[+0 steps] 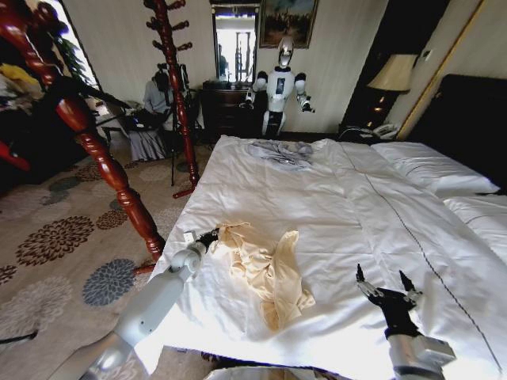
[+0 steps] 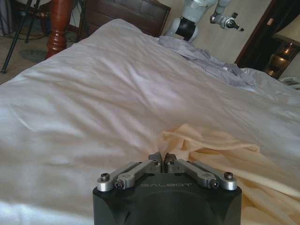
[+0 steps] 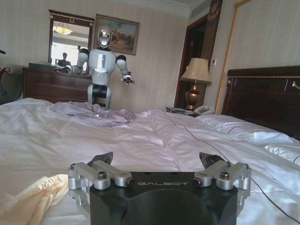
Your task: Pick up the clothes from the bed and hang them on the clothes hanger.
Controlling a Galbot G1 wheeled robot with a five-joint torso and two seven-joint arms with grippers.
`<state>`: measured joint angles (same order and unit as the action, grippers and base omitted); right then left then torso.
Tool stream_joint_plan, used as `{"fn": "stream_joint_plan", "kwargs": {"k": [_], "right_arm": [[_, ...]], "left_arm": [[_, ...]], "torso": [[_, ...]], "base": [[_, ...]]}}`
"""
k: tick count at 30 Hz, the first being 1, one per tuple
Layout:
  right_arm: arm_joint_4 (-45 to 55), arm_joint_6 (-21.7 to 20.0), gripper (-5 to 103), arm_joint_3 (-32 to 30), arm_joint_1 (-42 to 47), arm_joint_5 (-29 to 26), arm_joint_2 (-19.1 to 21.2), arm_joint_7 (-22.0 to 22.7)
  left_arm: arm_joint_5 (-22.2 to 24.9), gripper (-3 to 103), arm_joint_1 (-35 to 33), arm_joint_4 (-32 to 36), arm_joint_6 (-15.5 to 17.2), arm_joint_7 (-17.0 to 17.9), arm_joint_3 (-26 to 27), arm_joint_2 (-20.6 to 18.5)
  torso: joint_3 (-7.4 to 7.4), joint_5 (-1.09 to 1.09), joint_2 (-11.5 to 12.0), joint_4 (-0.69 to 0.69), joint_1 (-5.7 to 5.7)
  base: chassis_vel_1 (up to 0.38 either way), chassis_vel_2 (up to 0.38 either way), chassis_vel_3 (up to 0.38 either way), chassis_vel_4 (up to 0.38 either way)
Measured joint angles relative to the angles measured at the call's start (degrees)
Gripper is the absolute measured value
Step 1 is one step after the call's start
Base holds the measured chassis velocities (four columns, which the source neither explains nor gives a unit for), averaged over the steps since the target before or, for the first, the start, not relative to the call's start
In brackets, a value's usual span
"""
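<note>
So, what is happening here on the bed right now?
A two-armed robot works at the bed. Its left gripper is shut at the edge of the crumpled cream T-shirt, which lies on the duvet. The right gripper hovers open over bare duvet, apart from the shirt. A grey garment lies at the far end.

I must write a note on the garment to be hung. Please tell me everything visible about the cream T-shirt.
The cream T-shirt is pale yellow, of thin soft fabric, crumpled and bunched, not spread flat. It lies on the white bed near its left edge. The left pincer is shut at the shirt's upper corner, by its hem. The right pincer is open, apart from it.
</note>
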<state>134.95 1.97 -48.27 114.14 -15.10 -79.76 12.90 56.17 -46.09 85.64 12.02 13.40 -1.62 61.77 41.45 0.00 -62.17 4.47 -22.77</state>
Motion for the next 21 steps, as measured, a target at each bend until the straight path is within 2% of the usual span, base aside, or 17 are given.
{"fn": "stream_joint_plan", "kwargs": {"k": [2,4,5,6,9,10,13,14,15,16,18,21], "right_arm": [[0.3,-1.6,100,0.4,-0.6,-3.5,0.8,2.1],[1.8,-4.6,100,0.5,-1.1,-9.6,2.5,4.3],[1.8,-4.6,100,0.5,-1.1,-9.6,2.5,4.3],[2.6,-6.7,100,0.2,-1.4,-13.3,4.0,5.4],[4.0,-10.7,100,-0.5,-2.6,-19.8,7.9,7.3],[4.0,-10.7,100,-0.5,-2.6,-19.8,7.9,7.3],[6.2,-15.4,100,-1.0,-4.6,-28.3,12.1,9.5],[7.3,-18.7,100,-1.1,-6.2,-33.1,14.5,11.2],[7.7,-20.6,100,-1.1,-7.2,-35.3,15.9,12.1],[7.7,-20.6,100,-1.1,-7.2,-35.3,15.9,12.1],[7.3,-24.1,100,-0.7,-9.5,-38.3,19.5,13.7],[3.2,-26.3,100,0.8,-13.5,-39.2,24.8,14.5]], "left_arm": [[-0.8,1,-1.6,1.4,-0.1,0.3,0.5,-0.7],[-1.2,1,-3.3,2.7,-0.2,0.5,1.0,-1.4],[-1.2,1,-3.3,2.7,-0.2,0.5,1.0,-1.4],[-1.5,1,-4.2,3.3,-0.3,0.7,1.3,-1.8],[-1.8,1,-6.0,5.3,-0.4,1.1,1.9,-2.6],[-1.8,1,-6.0,5.3,-0.4,1.1,1.9,-2.6],[-1.8,1,-7.8,7.6,-0.4,1.7,2.7,-3.2],[-2.0,1,-8.6,8.7,-0.4,2.1,3.1,-3.4],[-2.1,1,-9.0,9.3,-0.4,2.2,3.2,-3.6],[-2.1,1,-9.0,9.3,-0.4,2.2,3.2,-3.6],[-2.4,1,-9.9,10.5,-0.3,2.7,3.4,-3.9],[-2.5,1,-11.4,12.5,-0.3,3.0,4.3,-4.6]], "torso": [[0.0,0.01,0.0,-0.01,0.0],[0.0,-0.01,0.0,-0.01,0.0],[0.0,-0.01,0.0,-0.01,0.0],[0.0,0.0,0.0,0.0,0.0],[0.0,0.01,0.0,0.0,0.0],[0.0,0.01,0.0,0.0,0.0],[0.0,0.01,0.0,0.0,0.0],[0.0,0.0,0.0,-0.01,0.01],[0.0,0.0,0.0,-0.01,0.0],[0.0,0.0,0.0,-0.01,0.0],[0.0,0.0,0.0,-0.01,0.0],[0.0,0.02,0.0,0.01,0.0]], "base": [[0.0,0.0,0.0,0.0],[0.0,0.0,0.0,0.0],[0.0,0.0,0.0,0.0],[0.0,0.0,0.0,0.0],[0.0,0.0,0.0,0.0],[0.0,0.0,0.0,0.0],[0.0,0.0,0.0,0.0],[0.0,0.0,0.0,0.0],[0.0,0.0,0.0,0.0],[0.0,0.0,0.0,0.0],[0.0,0.0,0.0,0.0],[0.0,0.0,0.0,0.0]]}}
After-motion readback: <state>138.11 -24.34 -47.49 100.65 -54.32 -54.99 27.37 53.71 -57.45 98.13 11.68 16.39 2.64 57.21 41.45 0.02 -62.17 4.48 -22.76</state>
